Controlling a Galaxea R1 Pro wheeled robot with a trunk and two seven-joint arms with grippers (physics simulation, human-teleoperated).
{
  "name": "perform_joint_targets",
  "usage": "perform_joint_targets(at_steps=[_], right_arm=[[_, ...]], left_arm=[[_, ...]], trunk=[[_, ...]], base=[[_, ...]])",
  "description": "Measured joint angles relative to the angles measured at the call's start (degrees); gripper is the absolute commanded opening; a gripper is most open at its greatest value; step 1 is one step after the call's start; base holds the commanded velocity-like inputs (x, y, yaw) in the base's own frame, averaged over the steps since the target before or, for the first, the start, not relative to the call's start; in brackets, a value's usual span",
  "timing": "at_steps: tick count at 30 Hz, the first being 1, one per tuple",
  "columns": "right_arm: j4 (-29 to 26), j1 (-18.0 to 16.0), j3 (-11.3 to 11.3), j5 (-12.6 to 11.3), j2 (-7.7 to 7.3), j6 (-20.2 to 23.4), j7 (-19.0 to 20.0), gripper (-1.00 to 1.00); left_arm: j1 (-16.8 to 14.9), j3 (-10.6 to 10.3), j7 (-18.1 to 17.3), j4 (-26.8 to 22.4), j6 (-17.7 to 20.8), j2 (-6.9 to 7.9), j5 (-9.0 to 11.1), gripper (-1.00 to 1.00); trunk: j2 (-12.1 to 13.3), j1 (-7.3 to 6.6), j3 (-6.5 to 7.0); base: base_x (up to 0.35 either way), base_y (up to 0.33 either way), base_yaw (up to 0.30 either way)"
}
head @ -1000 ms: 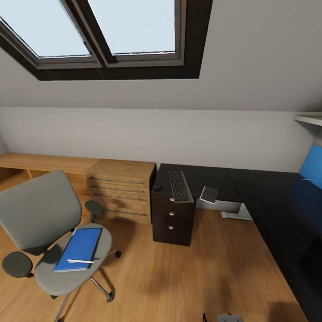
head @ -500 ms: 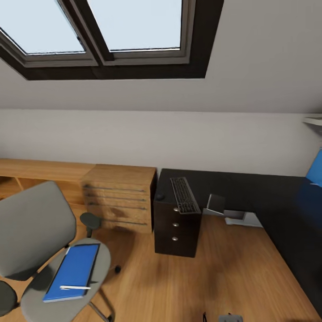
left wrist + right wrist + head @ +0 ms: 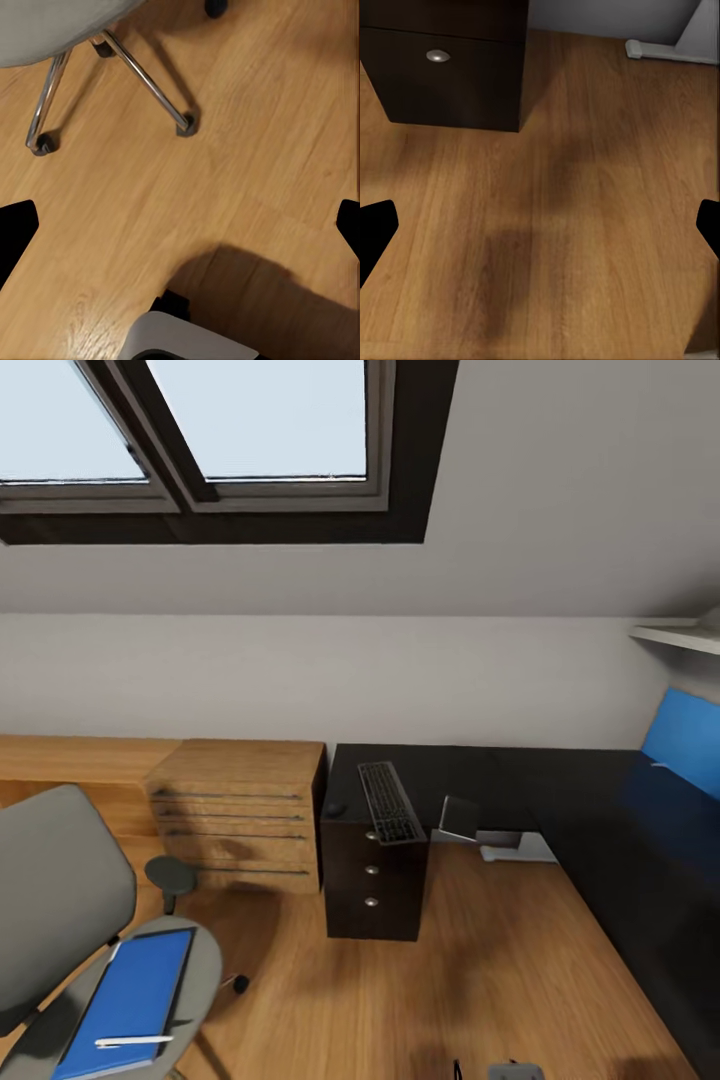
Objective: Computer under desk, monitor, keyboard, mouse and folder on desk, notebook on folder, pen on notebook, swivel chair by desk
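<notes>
The swivel chair (image 3: 55,895) stands at the lower left, and its chrome legs (image 3: 142,71) pass through the left wrist view. The blue folder (image 3: 130,1000) lies on its seat with the white pen (image 3: 133,1041) on top. On the black desk (image 3: 570,800) lie the keyboard (image 3: 388,802) and, to its left, the small dark mouse (image 3: 335,811). The pale grey thing under the desk is a desk leg (image 3: 462,817). A small dark flat thing with a pale edge is to the right of the keyboard. My left gripper (image 3: 180,229) and right gripper (image 3: 540,229) hang open over the wooden floor, holding nothing.
A light wooden drawer chest (image 3: 240,810) stands against the desk's black drawer unit (image 3: 372,885), with a low wooden shelf (image 3: 70,755) beyond it. The desk's blue back panel (image 3: 690,745) and a white wall shelf (image 3: 680,635) are at the right. Sloped ceiling with skylights above.
The whole head view has shifted: the camera moved, so the chair now sits lower and further left in the picture. The things themselves have not moved.
</notes>
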Motion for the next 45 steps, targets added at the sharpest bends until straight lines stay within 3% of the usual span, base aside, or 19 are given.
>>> perform_joint_targets(at_steps=[10, 30, 41, 42, 45], right_arm=[[0.0, 0.0, 0.0, 0.0, 0.02, 0.0, 0.0, 1.0], [0.1, 0.0, 0.0, 0.0, 0.03, 0.0, 0.0, 1.0], [0.1, 0.0, 0.0, 0.0, 0.03, 0.0, 0.0, 1.0], [0.1, 0.0, 0.0, 0.0, 0.03, 0.0, 0.0, 1.0], [0.1, 0.0, 0.0, 0.0, 0.03, 0.0, 0.0, 1.0]], left_arm=[[0.0, -0.1, 0.0, 0.0, 0.0, 0.0, 0.0, 1.0], [0.0, -0.1, 0.0, 0.0, -0.2, 0.0, -0.3, 1.0], [0.0, 0.0, -0.4, -0.6, -6.1, 0.29, -0.2, 1.0], [0.0, 0.0, -0.6, -3.6, -6.6, 1.96, -0.1, 1.0], [0.0, -0.1, -2.3, -8.5, -6.4, 4.57, 0.0, 1.0]], trunk=[[0.0, -0.03, 0.61], [0.0, -0.03, 0.68], [0.0, -0.03, 0.68], [0.0, -0.03, 0.69], [0.0, -0.03, 0.69]], base=[[0.279, 0.0, -0.157], [0.328, 0.0, -0.007], [0.331, 0.004, 0.0], [0.333, 0.05, 0.0], [0.31, 0.037, 0.0]])
